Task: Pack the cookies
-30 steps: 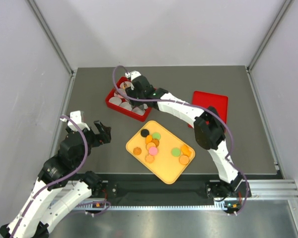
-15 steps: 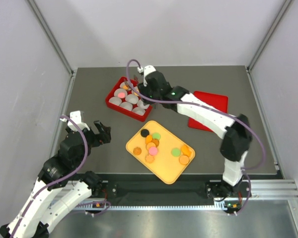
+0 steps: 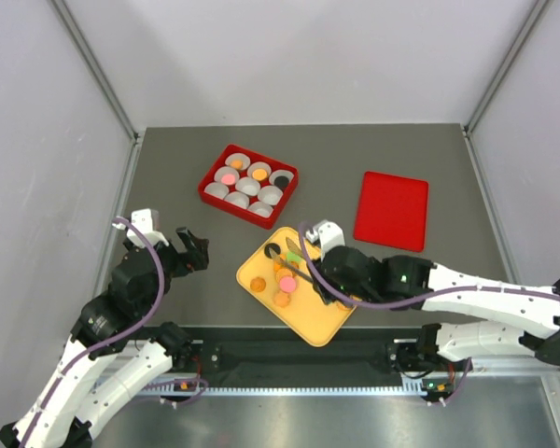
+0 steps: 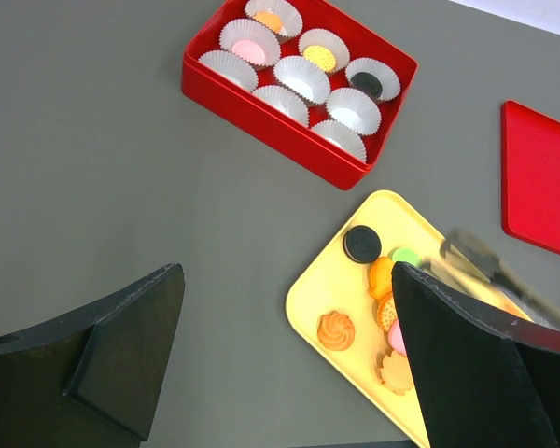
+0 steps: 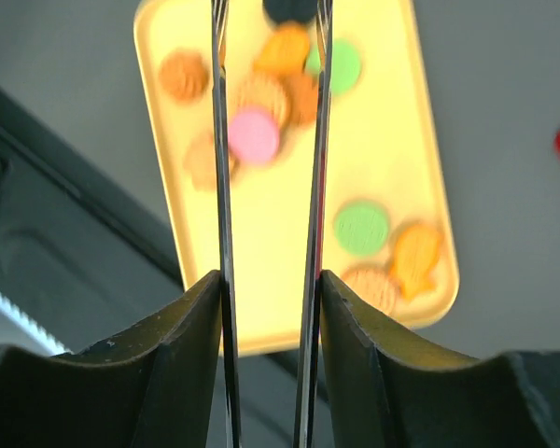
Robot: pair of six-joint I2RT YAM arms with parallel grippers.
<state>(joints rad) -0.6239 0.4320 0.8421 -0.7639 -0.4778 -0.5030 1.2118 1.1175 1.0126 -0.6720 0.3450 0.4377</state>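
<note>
Most cookies (image 3: 287, 280) sit on the yellow tray (image 3: 314, 323), with four more in paper cups (image 3: 248, 186) in the red box (image 3: 209, 192) just beyond it. Right pincer (image 3: 285, 254) hangs over the tray's far-left end, thin blades a narrow gap apart, nothing clamped. Left pincer (image 3: 171, 235) is left of the tray, spread wide, holding nothing.

Watching from my end, the dark grey bench (image 3: 168, 168) has three things sitting straight on it. The red box (image 3: 226, 207) is at the far left. The flat red lid (image 3: 391, 211) lies off to its right, well apart. The yellow tray (image 3: 313, 322) sits near the front edge, roughly between the two and turned at an angle. None of them touch.
</note>
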